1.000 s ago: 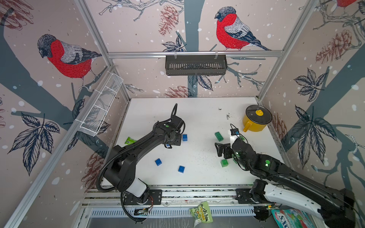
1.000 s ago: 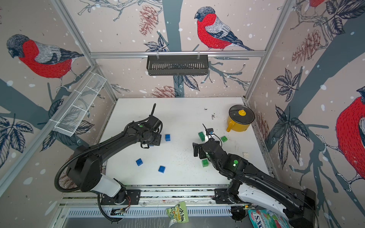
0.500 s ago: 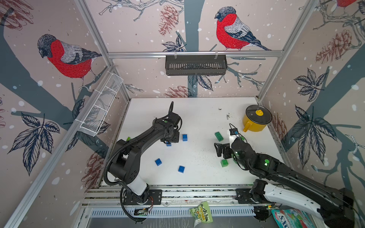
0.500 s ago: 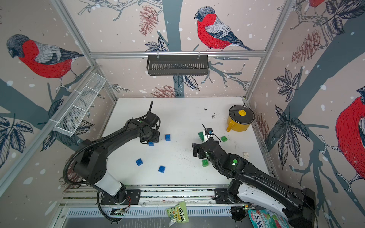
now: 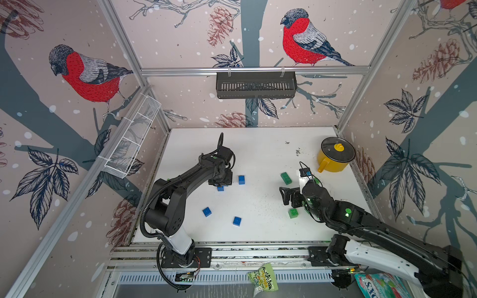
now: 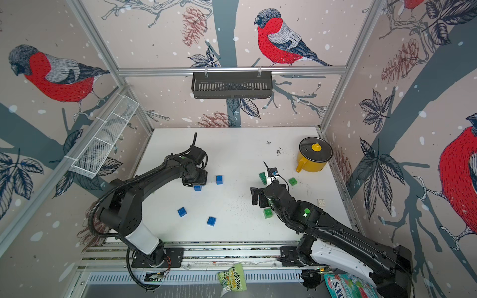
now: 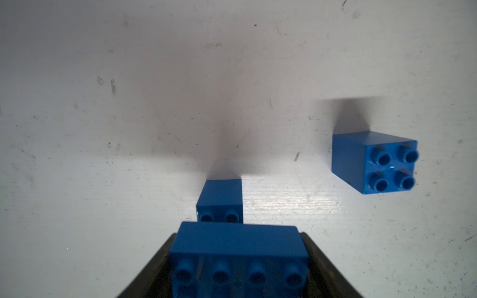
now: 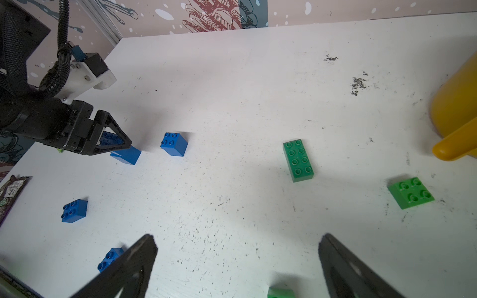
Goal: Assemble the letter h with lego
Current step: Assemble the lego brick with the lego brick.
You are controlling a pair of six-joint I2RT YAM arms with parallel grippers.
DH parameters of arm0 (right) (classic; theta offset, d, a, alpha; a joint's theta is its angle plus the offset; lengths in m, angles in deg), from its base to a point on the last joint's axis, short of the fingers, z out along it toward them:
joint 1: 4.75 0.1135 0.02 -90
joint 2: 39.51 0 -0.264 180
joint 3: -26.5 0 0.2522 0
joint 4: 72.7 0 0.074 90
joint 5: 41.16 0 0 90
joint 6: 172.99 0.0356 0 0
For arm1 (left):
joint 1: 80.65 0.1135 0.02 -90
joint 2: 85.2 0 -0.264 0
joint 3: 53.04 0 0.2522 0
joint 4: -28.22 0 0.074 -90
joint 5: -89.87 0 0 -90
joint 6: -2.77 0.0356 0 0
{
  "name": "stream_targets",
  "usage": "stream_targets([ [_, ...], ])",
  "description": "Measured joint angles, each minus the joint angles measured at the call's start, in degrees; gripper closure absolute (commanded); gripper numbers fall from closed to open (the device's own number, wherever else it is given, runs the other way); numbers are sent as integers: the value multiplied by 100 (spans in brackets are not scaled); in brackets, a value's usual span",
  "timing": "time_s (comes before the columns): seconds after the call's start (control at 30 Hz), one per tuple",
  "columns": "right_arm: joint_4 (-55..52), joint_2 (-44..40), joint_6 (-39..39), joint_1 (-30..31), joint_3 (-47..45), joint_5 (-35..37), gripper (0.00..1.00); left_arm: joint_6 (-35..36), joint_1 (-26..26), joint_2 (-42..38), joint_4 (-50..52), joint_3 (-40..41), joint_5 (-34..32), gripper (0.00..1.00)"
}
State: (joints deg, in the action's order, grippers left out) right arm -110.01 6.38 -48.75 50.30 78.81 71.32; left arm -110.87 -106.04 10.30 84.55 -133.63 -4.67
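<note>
My left gripper (image 5: 220, 182) (image 7: 238, 247) is shut on a long blue lego brick (image 7: 238, 240), studs toward the wrist camera. Just under it a small blue brick (image 7: 219, 198) (image 5: 220, 188) stands on the white table; I cannot tell whether the two touch. Another square blue brick (image 5: 241, 179) (image 7: 374, 162) stands to its right. Two more blue bricks (image 5: 206, 211) (image 5: 237, 221) lie nearer the front. My right gripper (image 5: 288, 196) (image 8: 238, 241) hangs open and empty over bare table. Around it lie a green oblong brick (image 8: 298, 160), a green square brick (image 8: 411, 192) and a second green square (image 5: 293, 213).
A yellow lidded pot (image 5: 335, 157) stands at the back right. A white brick (image 6: 321, 202) lies by the right wall. A wire basket (image 5: 131, 139) hangs on the left wall and a black basket (image 5: 255, 85) on the back wall. A snack packet (image 5: 263, 282) lies below the front rail.
My left arm has swung its elbow inward and the wrist has shifted slightly, so the small blue brick under the gripper now shows. The right arm has not moved.
</note>
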Motion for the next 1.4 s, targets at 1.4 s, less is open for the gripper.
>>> stream_targets([
  [1.4, 4, -48, -13, 0, -33, -44, 1, 4, 2, 313, -243, 83, 142, 48],
])
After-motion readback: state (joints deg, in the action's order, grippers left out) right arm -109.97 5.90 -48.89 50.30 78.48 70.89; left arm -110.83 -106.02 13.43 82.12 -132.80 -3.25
